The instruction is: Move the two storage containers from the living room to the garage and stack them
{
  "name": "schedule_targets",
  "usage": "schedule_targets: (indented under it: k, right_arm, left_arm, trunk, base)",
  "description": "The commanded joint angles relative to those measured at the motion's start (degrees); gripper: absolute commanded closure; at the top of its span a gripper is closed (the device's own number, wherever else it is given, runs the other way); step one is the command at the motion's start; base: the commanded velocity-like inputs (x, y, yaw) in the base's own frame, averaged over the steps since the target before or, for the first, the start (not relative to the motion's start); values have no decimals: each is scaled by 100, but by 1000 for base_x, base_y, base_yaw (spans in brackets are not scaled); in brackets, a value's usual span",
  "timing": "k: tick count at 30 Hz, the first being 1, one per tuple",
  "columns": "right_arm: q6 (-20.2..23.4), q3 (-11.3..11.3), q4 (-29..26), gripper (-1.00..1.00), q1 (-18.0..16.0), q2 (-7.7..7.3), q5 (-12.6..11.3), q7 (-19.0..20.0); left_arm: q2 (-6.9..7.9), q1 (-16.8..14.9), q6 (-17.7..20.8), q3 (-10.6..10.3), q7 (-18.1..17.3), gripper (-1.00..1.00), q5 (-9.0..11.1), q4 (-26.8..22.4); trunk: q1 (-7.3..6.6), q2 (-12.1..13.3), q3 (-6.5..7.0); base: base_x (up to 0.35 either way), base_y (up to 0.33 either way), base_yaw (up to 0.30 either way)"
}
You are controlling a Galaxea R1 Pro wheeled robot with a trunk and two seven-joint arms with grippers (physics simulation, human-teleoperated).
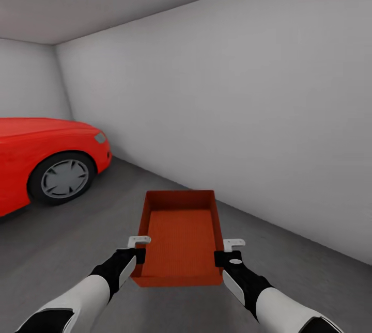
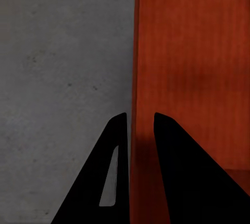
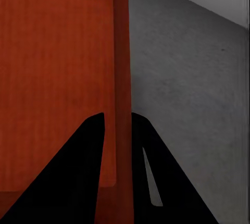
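One orange-red storage container [image 1: 181, 237], open-topped and empty, is held lengthwise in front of me over the dark grey concrete floor [image 1: 88, 235] of the garage. My left gripper [image 1: 138, 254] is shut on its left long wall near the near end. In the left wrist view the gripper [image 2: 139, 117] has that wall [image 2: 140, 52] between its two black fingers. My right gripper [image 1: 221, 256] is shut on the right long wall in the same way, and the right wrist view shows the gripper [image 3: 118, 115] pinching the wall [image 3: 121, 47].
A red car [image 1: 46, 157] stands at the left, its front wheel [image 1: 64, 178] facing me. A plain pale grey wall [image 1: 243, 116] runs along the right, meeting the floor just past the container. Open concrete lies between the car and the container.
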Motion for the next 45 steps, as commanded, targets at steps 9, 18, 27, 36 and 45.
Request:
schedule_targets:
  k: [9,18,27,36,45]
  right_arm:
    - [34,-71,-212,100,-11,-8,22,-17]
    - [32,-71,-212,100,-14,-8,22,-19]
    - [31,-71,-212,100,-13,-8,22,-19]
    - [29,-72,-212,100,-15,-8,22,-20]
    - [28,-73,-210,100,-13,-8,22,-20]
  left_arm:
    - [76,3,41,5,30,100,-6,-6]
    - [76,3,41,5,30,100,-6,-6]
    - [81,3,41,4,30,100,-14,-13]
    - [81,3,41,-1,30,100,-14,-14]
    - [76,3,41,-4,30,100,-22,-14]
  trunk:
    - [6,-12,-13]
    - [6,-12,-13]
    - [6,-12,-13]
    - [6,-12,-13]
    - [6,-12,-13]
  base:
    - [323,0,-289]
    - [323,0,-289]
    - [281,0,-289]
    - [19,0,-289]
    - [0,0,-289]
